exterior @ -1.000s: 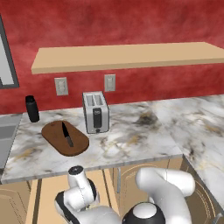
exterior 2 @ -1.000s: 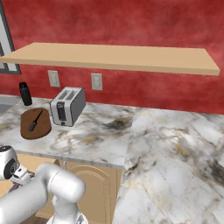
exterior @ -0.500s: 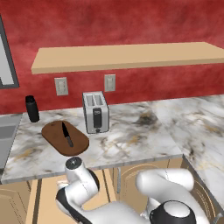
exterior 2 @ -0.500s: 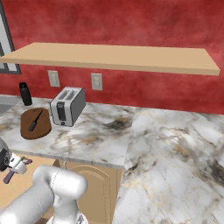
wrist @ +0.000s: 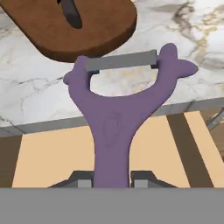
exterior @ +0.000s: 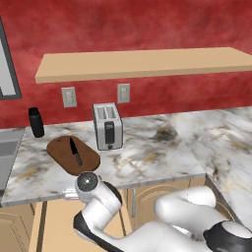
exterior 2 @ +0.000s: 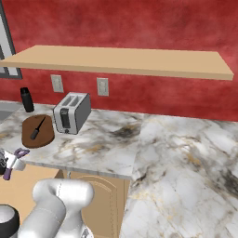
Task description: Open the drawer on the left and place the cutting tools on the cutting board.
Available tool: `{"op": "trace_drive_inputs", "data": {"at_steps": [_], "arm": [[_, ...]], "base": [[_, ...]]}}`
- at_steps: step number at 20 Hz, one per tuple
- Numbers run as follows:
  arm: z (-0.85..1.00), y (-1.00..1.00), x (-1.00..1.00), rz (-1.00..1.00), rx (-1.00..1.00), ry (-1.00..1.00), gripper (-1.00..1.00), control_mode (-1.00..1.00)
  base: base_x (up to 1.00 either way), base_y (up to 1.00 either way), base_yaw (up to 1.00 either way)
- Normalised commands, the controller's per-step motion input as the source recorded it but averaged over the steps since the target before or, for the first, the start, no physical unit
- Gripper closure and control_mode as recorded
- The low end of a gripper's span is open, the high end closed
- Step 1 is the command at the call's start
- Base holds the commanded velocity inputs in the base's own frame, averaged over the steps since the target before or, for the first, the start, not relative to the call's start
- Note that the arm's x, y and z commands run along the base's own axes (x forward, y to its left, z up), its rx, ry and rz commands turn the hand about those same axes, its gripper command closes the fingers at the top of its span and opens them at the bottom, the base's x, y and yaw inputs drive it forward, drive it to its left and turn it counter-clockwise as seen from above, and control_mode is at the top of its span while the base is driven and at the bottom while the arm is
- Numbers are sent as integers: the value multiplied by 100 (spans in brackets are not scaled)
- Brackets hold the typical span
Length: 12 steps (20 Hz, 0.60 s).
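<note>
The marble countertop (exterior: 162, 147) is seen running along the red wall and turning a corner towards the right. A long tan shelf (exterior: 142, 63) is mounted on the wall above it, and two wall outlets (exterior: 69, 97) are set just below the shelf.

The drawer (exterior: 56, 224) on the left is recorded as open: its plain tan inside is exposed below the counter edge in the left base view, and is seen behind the peeler handle in the hand view (wrist: 48, 153).

A silver toaster (exterior: 108, 126) is stood upright on the counter near the wall. The dark-brown cutting board (exterior: 73, 155) is laid flat just to its left, close to the counter's front edge. The dark knife (exterior: 75, 152) is lying on the board, roughly along its length. A black cylindrical container (exterior: 35, 122) is placed upright further left, near the wall and apart from the board.

The purple peeler (wrist: 120, 105) is held in the gripper (wrist: 113, 180). The jaws are closed on the lower end of its handle, one dark fingertip pressed against each side. The Y-shaped head with its grey blade is pointed away from the hand, and is seen over the counter edge, just short of the board. In the right base view the peeler (exterior 2: 14, 161) is seen raised above the open drawer, in front of the counter edge and below the board (exterior 2: 38, 131).
</note>
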Motion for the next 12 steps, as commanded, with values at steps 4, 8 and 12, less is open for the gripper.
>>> {"op": "trace_drive_inputs", "data": {"at_steps": [4, 8, 12], "arm": [[100, 0, 74, 2, 0, -5, 100, -100], [100, 8, 95, 0, 0, 3, 100, -100], [100, 25, 85, 0, 0, 15, 100, -100]], "base": [[0, 0, 0], [0, 0, 0], [0, 0, 0]]}}
